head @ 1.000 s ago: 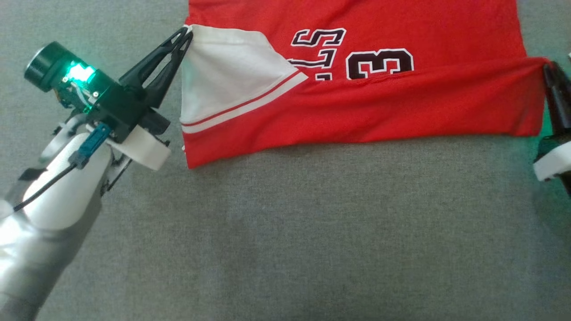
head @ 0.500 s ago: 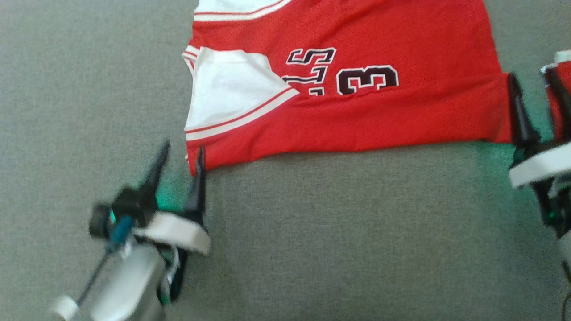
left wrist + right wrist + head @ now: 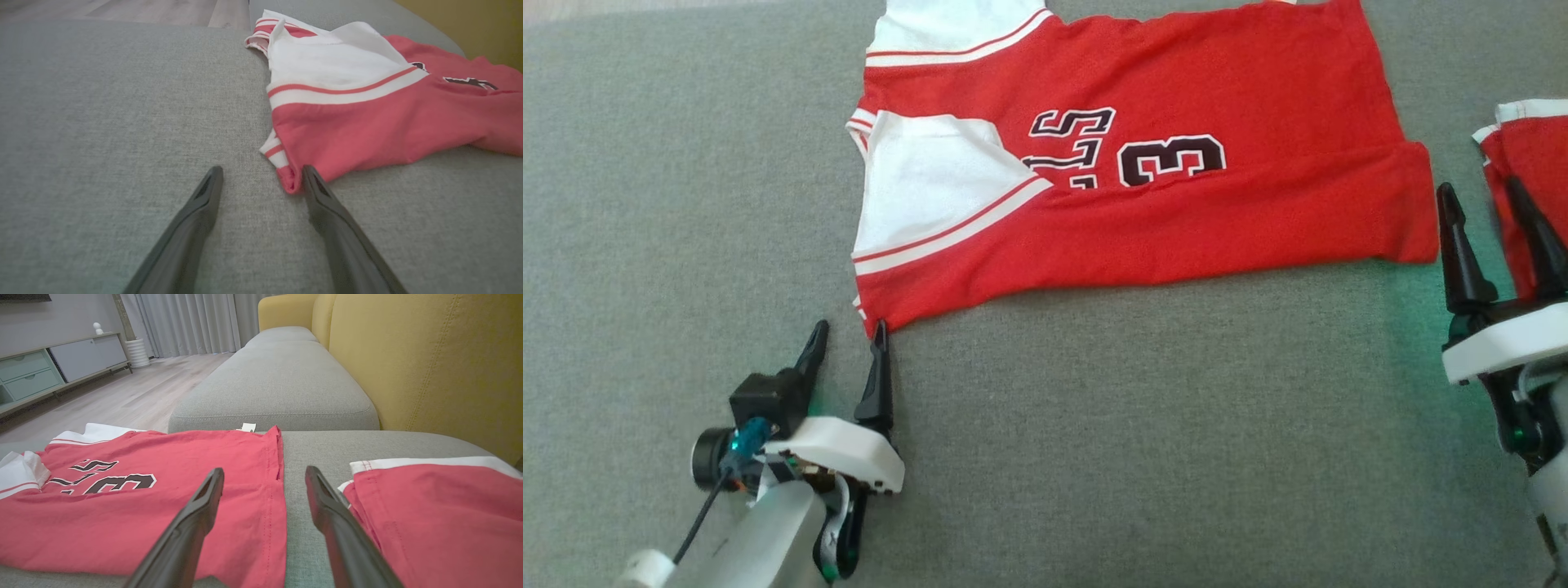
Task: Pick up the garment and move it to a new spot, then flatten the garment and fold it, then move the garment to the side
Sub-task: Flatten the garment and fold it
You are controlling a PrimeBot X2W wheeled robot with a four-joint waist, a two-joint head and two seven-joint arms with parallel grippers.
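The garment is a red jersey with white sleeves and black lettering, lying on the grey cushion with its near edge folded over the lettering. My left gripper stands open just below the jersey's near left corner; in the left wrist view that gripper has the red corner touching its right finger, not held. My right gripper is open beside the jersey's near right corner, holding nothing. In the right wrist view, that gripper hovers over the jersey's right hem.
A second red and white garment lies at the right edge, close to my right gripper's fingers. The grey cushion stretches wide in front. A yellow sofa back rises behind, and wooden floor lies beyond the cushion's edge.
Both grippers let go of the folded edge, opened and drew back toward me. The left one dropped from the white sleeve to the near left corner. The camera tilted, showing more jersey.
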